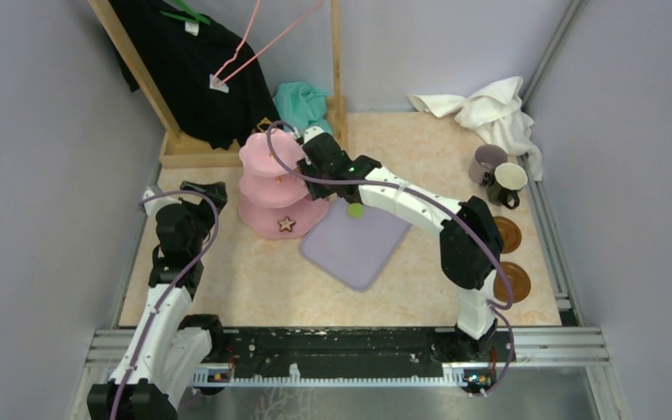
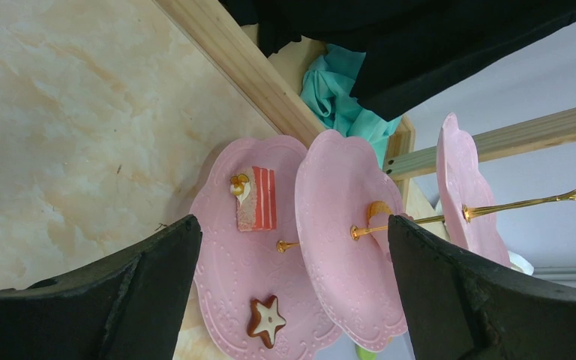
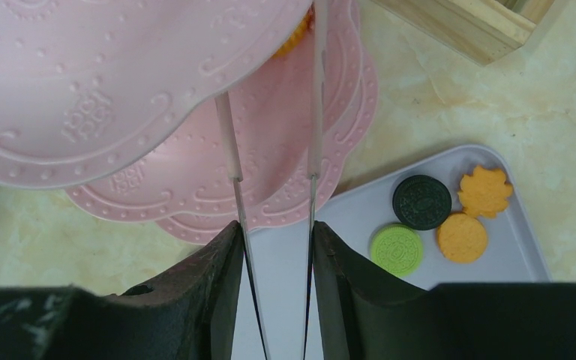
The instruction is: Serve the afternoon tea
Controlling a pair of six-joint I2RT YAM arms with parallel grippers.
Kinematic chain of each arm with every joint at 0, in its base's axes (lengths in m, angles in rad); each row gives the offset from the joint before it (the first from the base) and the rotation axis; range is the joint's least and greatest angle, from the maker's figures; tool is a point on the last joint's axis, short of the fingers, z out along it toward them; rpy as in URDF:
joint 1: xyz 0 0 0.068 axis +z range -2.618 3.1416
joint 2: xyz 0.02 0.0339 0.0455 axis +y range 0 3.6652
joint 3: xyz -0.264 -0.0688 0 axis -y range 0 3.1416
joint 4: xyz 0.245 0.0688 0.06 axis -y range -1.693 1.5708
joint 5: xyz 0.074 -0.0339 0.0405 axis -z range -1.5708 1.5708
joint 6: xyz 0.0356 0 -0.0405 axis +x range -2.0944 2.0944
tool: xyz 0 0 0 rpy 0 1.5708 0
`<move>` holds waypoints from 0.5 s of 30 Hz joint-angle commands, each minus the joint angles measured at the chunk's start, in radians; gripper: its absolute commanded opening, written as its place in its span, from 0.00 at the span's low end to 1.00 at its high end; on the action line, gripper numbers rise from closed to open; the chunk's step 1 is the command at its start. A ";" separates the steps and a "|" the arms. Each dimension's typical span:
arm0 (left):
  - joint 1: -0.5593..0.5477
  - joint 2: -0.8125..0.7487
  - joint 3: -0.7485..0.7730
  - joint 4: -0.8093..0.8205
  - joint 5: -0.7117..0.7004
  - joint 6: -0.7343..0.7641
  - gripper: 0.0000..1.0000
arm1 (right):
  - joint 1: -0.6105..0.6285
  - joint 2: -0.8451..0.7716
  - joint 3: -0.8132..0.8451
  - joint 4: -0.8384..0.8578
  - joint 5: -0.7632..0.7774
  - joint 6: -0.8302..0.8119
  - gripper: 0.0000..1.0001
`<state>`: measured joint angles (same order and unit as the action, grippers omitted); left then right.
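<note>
The pink three-tier stand (image 1: 267,188) stands upright on the table (image 1: 227,280), a gold rod through its scalloped plates. Its bottom tier holds a brown star biscuit (image 2: 267,321) and a pink cake slice (image 2: 257,198). A green round (image 3: 396,250), black round (image 3: 421,201), orange round (image 3: 462,237) and orange leaf biscuit (image 3: 485,190) cluster on the lilac tray (image 3: 360,217). At the right edge the mauve mug (image 1: 486,162) and cream mug (image 1: 509,181) stand side by side, with two brown saucers (image 1: 507,234) lying nearer.
</note>
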<state>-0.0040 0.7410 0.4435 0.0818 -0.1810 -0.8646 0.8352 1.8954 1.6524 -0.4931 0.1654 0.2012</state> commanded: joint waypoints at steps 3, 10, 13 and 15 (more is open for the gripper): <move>0.006 -0.014 -0.009 0.018 0.005 -0.005 0.98 | 0.000 -0.073 -0.006 0.057 0.000 -0.006 0.39; 0.007 -0.015 -0.009 0.016 0.005 -0.007 0.99 | 0.002 -0.094 -0.036 0.072 0.002 -0.005 0.39; 0.007 -0.017 -0.008 0.016 0.005 -0.006 0.98 | 0.005 -0.109 -0.050 0.077 0.006 -0.005 0.38; 0.007 -0.015 -0.009 0.016 0.005 -0.006 0.98 | 0.007 -0.117 -0.058 0.081 0.008 -0.005 0.38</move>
<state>-0.0040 0.7372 0.4404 0.0818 -0.1810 -0.8677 0.8356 1.8622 1.5963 -0.4728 0.1631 0.2016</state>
